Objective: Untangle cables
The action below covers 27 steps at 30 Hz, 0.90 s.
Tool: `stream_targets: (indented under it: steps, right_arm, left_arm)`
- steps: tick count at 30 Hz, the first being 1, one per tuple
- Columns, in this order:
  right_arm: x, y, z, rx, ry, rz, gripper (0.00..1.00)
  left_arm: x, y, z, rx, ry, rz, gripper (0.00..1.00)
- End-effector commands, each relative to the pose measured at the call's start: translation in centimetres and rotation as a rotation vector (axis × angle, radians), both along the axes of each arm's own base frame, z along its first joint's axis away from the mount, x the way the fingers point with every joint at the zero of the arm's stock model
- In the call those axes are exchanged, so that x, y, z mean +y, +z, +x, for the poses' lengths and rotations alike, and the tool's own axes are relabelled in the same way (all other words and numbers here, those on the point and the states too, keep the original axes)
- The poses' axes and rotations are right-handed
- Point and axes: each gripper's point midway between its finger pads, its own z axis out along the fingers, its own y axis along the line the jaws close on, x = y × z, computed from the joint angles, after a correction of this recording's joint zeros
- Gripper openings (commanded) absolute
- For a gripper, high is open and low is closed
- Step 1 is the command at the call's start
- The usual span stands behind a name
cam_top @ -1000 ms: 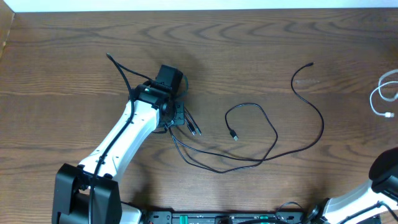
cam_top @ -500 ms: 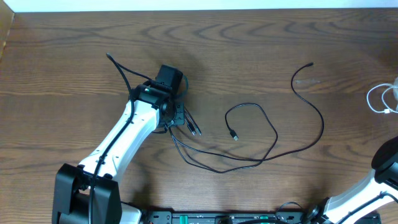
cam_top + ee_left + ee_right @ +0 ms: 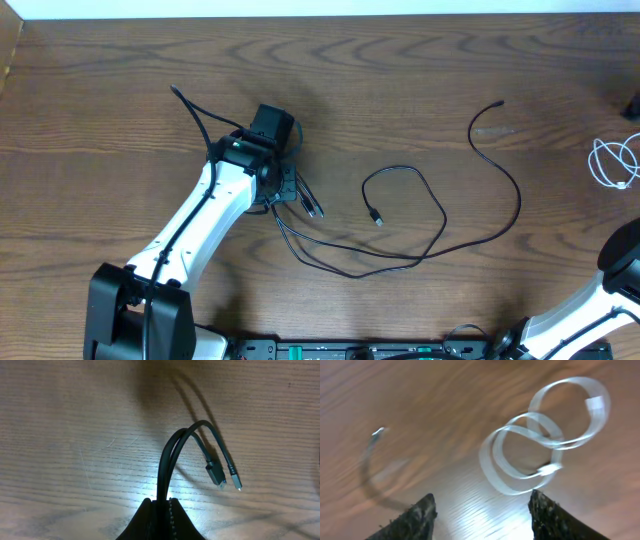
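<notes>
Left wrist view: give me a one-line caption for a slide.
Left end effector shut on two black cable strands that arch over the wooden table and end in small plugs.

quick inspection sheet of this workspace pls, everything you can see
surface: brown wooden table, bare grain
job's things: black cables looped mid-table; white cable coiled at the right edge, apart from them
clutter: nothing seen
grippers: left gripper shut on black cables; right gripper open, white cable ahead of it, not held
cables: black ones overlap beside the left gripper; two plug ends free
surroundings: pale strip beyond the far edge
</notes>
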Motion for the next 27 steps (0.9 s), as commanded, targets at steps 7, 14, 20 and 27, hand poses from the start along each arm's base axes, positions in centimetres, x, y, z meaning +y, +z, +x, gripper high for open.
stream_targets:
  steps: [7, 14, 20, 27]
  right_arm:
    - [12.5, 0.6, -1.4, 0.035, 0.318, 0.398, 0.71]
    - [19.8, 0.4, -3.3, 0.157, 0.592, 0.421, 0.75]
    - [24.4, 0.3, -3.5, 0.198, 0.718, 0.404, 0.78]
    - [28.4, -0.3, -4.7, 0.283, 0.850, 0.329, 0.87]
  left_arm:
    - [-3.7, 1.2, 1.5, -0.061, -0.045, -0.205, 0.08]
    - [-9.6, 9.3, 6.8, -0.411, -0.188, -0.535, 0.08]
    - [-8.0, 13.3, 9.1, -0.604, -0.152, -0.500, 0.52]
    - [-5.8, 8.0, 5.2, -0.335, -0.086, -0.406, 0.66]
